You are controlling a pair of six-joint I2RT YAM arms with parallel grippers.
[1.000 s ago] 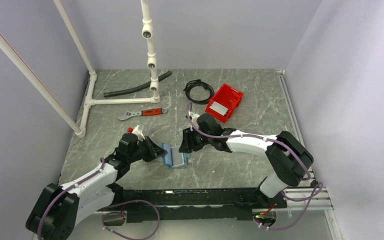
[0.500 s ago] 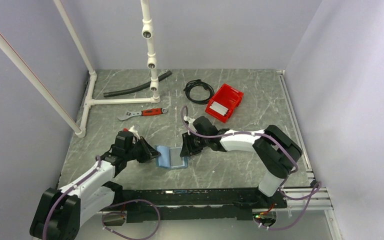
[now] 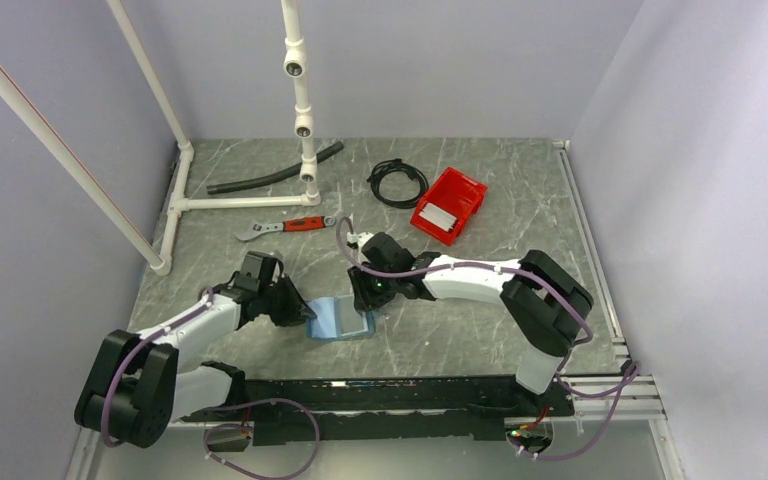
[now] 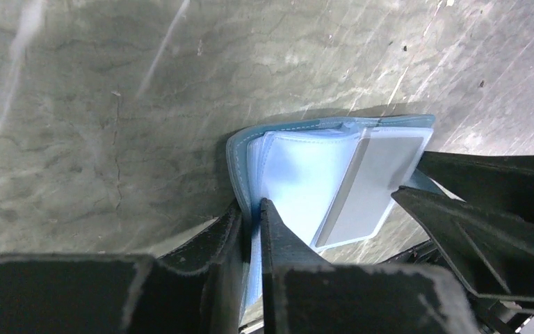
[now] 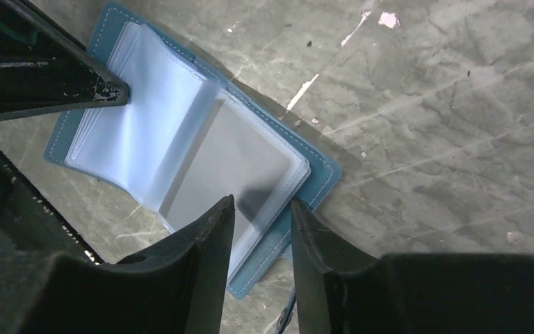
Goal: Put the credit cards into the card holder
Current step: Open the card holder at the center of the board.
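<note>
Blue card holder [image 3: 336, 321] lies open on surface [image 3: 520, 190], near front edge, between both arms. Left end effector [image 4: 250, 207] clamped on holder's side nearest left arm, pinching cover and clear pages. Right end effector [image 5: 261, 205] has fingers apart, straddling edge of opposite clear pages; contact unclear. Grey card [image 4: 374, 182] rests at those pages. White card [image 3: 438, 218] lies in red bin [image 3: 465, 190], well apart from holder.
</note>
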